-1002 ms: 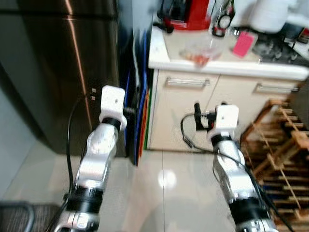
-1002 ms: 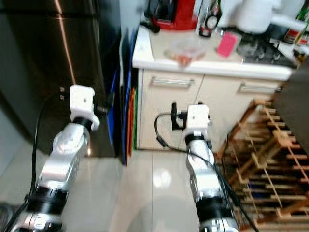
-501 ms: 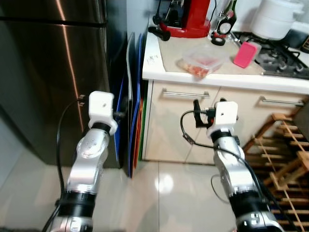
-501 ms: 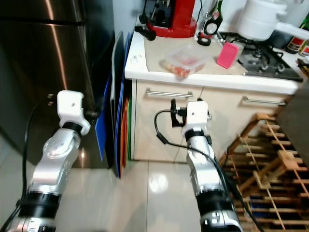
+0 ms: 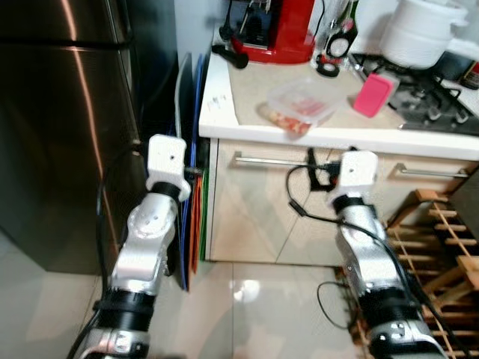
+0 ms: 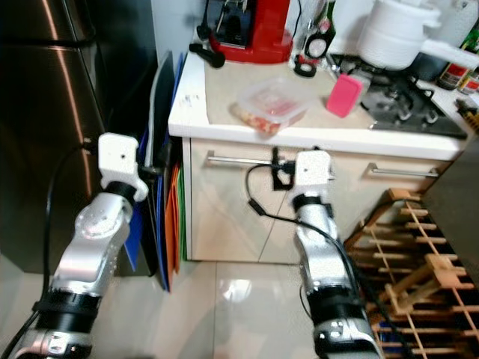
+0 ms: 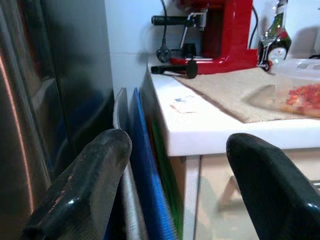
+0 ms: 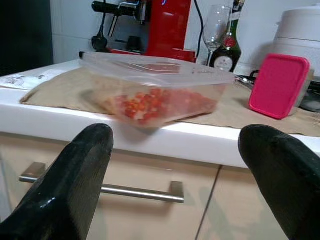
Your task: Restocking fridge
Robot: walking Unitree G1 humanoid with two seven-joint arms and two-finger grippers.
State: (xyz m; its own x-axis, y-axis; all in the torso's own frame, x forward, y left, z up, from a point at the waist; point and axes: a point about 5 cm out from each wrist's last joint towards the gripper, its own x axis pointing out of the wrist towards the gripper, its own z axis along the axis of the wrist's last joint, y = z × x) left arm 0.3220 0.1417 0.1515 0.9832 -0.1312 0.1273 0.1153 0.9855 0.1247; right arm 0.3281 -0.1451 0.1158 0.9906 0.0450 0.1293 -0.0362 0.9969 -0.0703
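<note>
On the white counter [image 6: 196, 105] you have a red espresso machine [image 6: 251, 30], a wine glass [image 8: 217, 27] beside a dark bottle [image 8: 229, 50], and a pink box [image 6: 343, 95] leaning near the gas hob [image 6: 404, 101]. Flat coloured boards [image 6: 169, 217] stand upright beside the cabinet. A wooden rack [image 6: 423, 284] sits on the tiled floor [image 6: 239, 307].

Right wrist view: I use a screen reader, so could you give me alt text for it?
A clear plastic lidded container of red food sits near the edge of a white kitchen counter, seen between the right gripper's two open black fingers. Behind stand a pink lidded box, a red coffee machine and a wine glass.
</note>
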